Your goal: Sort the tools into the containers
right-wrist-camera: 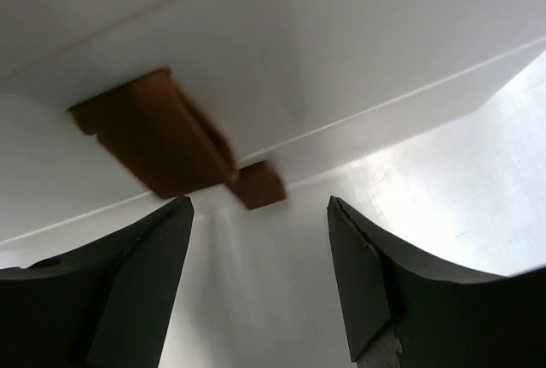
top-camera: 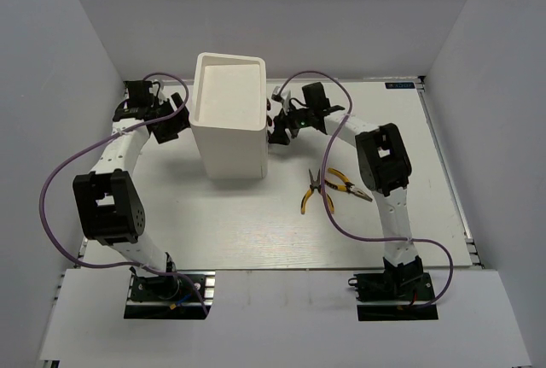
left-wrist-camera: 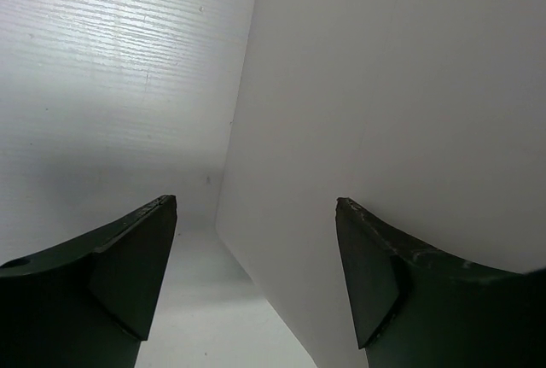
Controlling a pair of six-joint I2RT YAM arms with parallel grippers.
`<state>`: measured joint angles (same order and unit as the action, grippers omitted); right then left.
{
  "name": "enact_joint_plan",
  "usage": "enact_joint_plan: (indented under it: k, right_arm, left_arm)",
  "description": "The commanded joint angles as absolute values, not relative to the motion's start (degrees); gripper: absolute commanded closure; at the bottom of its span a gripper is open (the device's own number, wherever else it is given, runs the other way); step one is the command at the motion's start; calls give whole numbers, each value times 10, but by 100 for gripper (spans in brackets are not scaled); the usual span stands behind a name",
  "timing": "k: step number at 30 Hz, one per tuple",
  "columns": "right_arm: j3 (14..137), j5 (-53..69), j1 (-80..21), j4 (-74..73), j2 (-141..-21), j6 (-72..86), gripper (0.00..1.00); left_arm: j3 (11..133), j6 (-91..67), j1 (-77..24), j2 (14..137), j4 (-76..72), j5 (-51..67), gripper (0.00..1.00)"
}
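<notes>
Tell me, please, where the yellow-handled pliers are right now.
In the top view, both pliers lie on the table on the right side, between the white cabinet and the right arm, nearer the arm.

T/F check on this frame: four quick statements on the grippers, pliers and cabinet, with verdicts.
1. Two yellow-handled pliers lie on the table, to the right of the cabinet. True.
2. The right gripper is shut on a knob. False: its jaws stand apart and hold nothing; the brown knob sits beyond them.
3. The left gripper is open and empty. True.
4. The left gripper hovers over the pliers. False: it is at the cabinet's left side.
</notes>
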<state>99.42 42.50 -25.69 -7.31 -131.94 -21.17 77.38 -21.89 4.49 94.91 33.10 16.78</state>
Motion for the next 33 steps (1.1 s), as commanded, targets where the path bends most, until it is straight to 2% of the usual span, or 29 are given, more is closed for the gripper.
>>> enact_joint_plan:
  k: [1,12,20,33]
  right_arm:
    - [1003,477,-243,48,-1347,-232,30]
    - [1040,532,-222,68,-1405,-278,32]
    - [1011,562,-219,140,-1393,-257,34]
    - [947,625,-221,168,-1353,-265,32]
  left_arm:
    - [780,-218,46,909,345,178,15]
    - [759,-223,56,904,345,178,13]
    - [753,-223,56,904,345,178,13]
    - [753,-229,56,919,339,184,13]
